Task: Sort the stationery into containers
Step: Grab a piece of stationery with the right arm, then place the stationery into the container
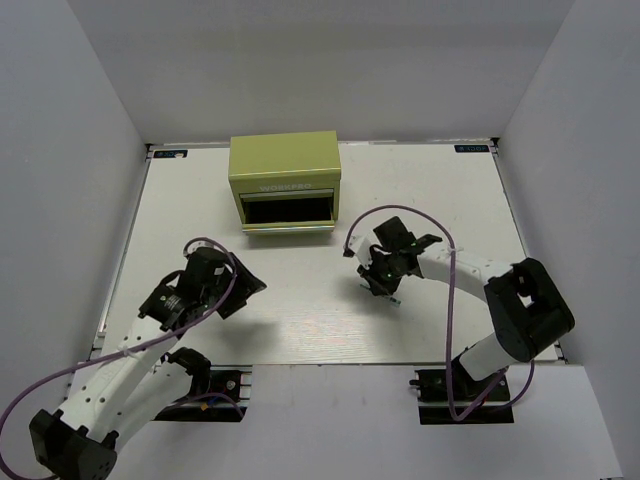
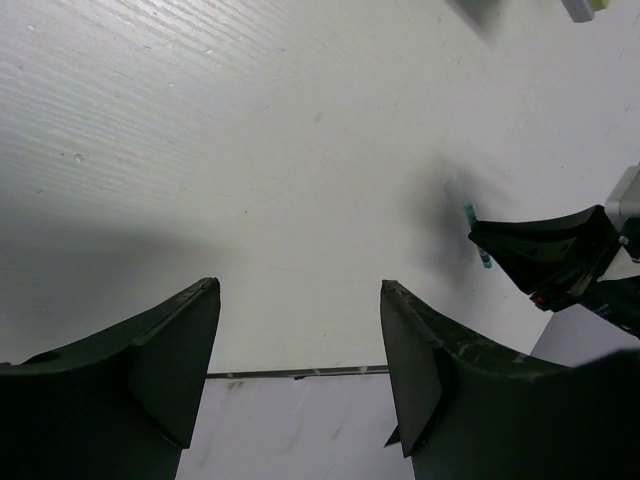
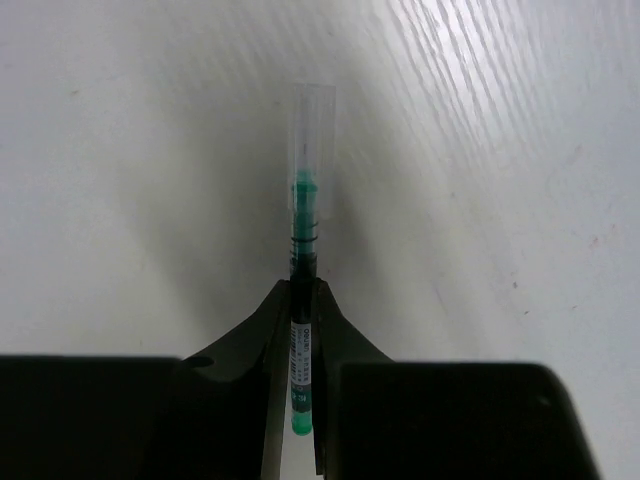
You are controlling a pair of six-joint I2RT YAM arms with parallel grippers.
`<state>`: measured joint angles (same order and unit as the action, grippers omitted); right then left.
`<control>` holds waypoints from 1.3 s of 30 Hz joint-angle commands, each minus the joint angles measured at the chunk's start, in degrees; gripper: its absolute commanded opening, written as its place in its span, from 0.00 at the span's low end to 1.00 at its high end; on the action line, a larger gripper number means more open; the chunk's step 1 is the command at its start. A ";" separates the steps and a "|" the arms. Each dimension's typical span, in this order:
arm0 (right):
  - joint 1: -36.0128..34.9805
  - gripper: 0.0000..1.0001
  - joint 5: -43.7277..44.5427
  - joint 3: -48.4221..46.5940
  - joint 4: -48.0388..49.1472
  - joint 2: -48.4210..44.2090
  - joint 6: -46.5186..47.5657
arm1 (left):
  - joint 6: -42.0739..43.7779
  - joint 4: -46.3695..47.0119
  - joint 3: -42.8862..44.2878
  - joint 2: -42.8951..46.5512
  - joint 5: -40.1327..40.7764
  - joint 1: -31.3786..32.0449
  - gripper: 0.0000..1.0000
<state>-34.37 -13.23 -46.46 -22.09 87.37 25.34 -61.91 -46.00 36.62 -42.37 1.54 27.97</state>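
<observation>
My right gripper [image 3: 303, 290] is shut on a thin pen [image 3: 304, 250] with a green end, a dark barrel and a clear cap, just above the white table. In the top view this gripper [image 1: 385, 283] sits right of centre, in front of the olive-green tool chest [image 1: 285, 167], whose lower drawer [image 1: 290, 213] stands open. The pen's green tip [image 2: 478, 235] shows beside the right gripper in the left wrist view. My left gripper [image 2: 300, 330] is open and empty over bare table, at the front left [image 1: 243, 290]. No other pens are in view.
White walls enclose the white table [image 1: 320, 330] on three sides. The front table edge [image 2: 300, 373] runs just under my left gripper. The right arm's purple cable [image 1: 440, 235] loops above its wrist.
</observation>
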 commanded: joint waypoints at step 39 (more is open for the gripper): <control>-11.68 0.23 4.53 -65.43 -1.91 35.58 28.27 | 0.83 -0.41 -4.01 10.73 0.04 0.07 0.75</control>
<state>-46.09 -11.31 -112.31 -27.42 122.80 54.00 -61.93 -46.76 32.32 -31.35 1.21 27.97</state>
